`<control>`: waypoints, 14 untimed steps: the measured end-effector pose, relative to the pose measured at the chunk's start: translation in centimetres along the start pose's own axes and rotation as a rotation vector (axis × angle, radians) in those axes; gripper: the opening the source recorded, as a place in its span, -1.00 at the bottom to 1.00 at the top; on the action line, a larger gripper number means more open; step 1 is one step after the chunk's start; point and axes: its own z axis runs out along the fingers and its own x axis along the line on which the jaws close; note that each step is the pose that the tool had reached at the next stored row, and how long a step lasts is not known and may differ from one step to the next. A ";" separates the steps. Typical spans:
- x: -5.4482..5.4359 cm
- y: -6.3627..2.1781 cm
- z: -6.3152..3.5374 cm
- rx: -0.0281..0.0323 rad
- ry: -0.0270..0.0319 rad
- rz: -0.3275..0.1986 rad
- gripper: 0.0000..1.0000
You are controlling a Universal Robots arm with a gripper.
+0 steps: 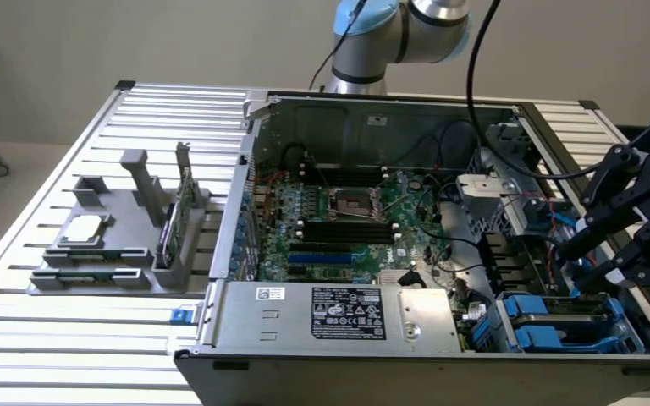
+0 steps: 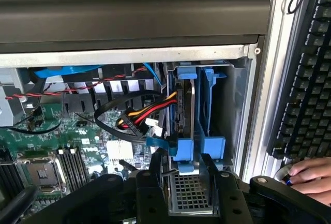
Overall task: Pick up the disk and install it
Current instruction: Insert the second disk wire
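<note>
Ribbed aluminium slats form the table (image 1: 31, 279), and on it stands an open computer case (image 1: 337, 338) with its motherboard (image 1: 337, 216) facing up. At the exterior view's left a grey fixture (image 1: 111, 245) sits on the slats; it carries a small square silver chip (image 1: 85, 227) and a thin green circuit card (image 1: 170, 224) that stands on its edge. At the exterior view's right the black gripper (image 1: 608, 275) hangs over the drive bay corner of the case, just above the blue plastic carriers (image 1: 551, 326). The disk (image 1: 574, 306) sits there between the blue rails, directly under the fingertips. From the wrist view, the gripper (image 2: 189, 164) shows its two dark fingers (image 2: 155, 175) spread on either side of the disk (image 2: 184, 110), which stands on its edge in the bay, framed by blue rails; whether the fingers press on it, I cannot tell. Red, yellow and black cables (image 2: 139, 115) run to the bay just beside the disk. Outside the case lies a black keyboard (image 2: 305, 79), and near it a person's hand (image 2: 310, 175) rests on a mouse.
</note>
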 end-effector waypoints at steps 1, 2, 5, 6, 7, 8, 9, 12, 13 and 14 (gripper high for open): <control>0.0 0.03 0.07 -0.0005 -0.0002 -0.001 -0.15; 0.0 0.05 0.14 -0.0010 -0.0006 -0.002 -0.15; 0.1 0.12 0.34 -0.0022 -0.0017 -0.004 -0.15; 0.1 0.13 0.40 -0.0023 -0.0018 -0.005 -0.15; 0.1 0.14 0.44 -0.0024 -0.0019 -0.006 -0.15; 0.2 0.15 0.47 -0.0024 -0.0020 -0.006 -0.15; 0.2 0.14 0.46 -0.0025 -0.0023 -0.007 -0.15; 0.3 0.15 0.47 -0.0026 -0.0027 -0.008 -0.44; 0.3 0.14 0.47 -0.0026 -0.0029 -0.009 -0.44; 0.3 0.14 0.46 -0.0027 -0.0030 -0.009 -0.56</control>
